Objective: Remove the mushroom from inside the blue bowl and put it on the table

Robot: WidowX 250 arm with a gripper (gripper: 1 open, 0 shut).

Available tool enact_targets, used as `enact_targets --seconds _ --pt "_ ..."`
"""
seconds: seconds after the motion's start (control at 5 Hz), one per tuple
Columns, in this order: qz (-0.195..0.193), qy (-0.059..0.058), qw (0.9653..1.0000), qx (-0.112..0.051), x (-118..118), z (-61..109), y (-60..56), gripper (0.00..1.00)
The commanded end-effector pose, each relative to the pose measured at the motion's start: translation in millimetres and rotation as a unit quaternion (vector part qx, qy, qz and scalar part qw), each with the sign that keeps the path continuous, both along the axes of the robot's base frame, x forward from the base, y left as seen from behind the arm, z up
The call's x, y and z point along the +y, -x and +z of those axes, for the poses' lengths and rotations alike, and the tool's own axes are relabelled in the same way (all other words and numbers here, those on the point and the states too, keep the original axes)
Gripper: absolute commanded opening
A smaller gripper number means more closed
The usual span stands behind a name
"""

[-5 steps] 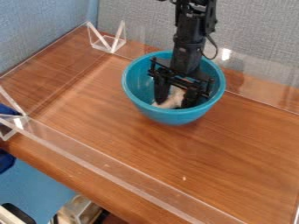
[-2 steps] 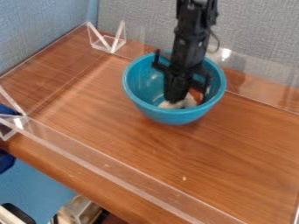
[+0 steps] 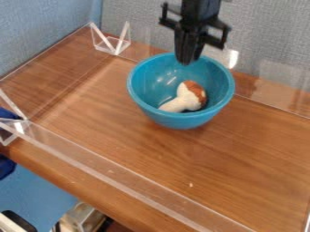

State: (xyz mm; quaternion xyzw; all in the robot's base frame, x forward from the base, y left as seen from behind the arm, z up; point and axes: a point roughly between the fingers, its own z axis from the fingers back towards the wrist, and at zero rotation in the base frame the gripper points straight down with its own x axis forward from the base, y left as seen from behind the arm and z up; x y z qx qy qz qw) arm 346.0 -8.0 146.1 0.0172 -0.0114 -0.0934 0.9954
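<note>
my gripper (image 3: 189, 56) hangs above the far rim of the blue bowl (image 3: 148, 89), pointing straight down, fingers pressed together with nothing pinched between them. the tips sit clear of the bowl, up over its back edge.

the mushroom (image 3: 186, 98) lies inside the bowl, on its side toward the right of the bottom, cream stem pointing left and down, reddish-brown cap up against the right inner wall. it is well below my fingertips and not touching them. so the mushroom is in the bowl, not in my grasp and not on the table.

the bowl stands upright on the table (image 3: 109, 127), toward the far right part of the wood surface, close to the far acrylic wall (image 3: 273, 80). its turquoise inside shows a glossy patch on the left wall.

low clear walls run around the tabletop; the near one (image 3: 133, 177) crosses the front of the view, and at the far left corner a clear triangular bracket (image 3: 111, 41) props the wall up. another small bracket sits at the left edge (image 3: 13, 127). the wood between the bowl and the near wall shows only grain, soft reflections and a small light speck. behind the table is a blue-grey textured panel (image 3: 49, 27).

my arm comes down from the top edge of the view, dark and upright, directly over the bowl's back half.
</note>
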Motion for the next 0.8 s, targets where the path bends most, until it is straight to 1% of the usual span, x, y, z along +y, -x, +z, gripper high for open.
enact_targets --seconds 0.0,0.2,0.4,0.6 --pt "0.031 0.004 0.9983 -0.050 0.8 40.0 -6.4 0.00" --pt "0.036 0.008 0.9986 -0.037 1.9 25.1 -3.3 1.00" --pt "0.038 0.010 0.9990 -0.021 2.8 7.1 1.3 1.00" --pt "0.042 0.006 0.9991 -0.007 7.3 -8.8 6.2 1.00"
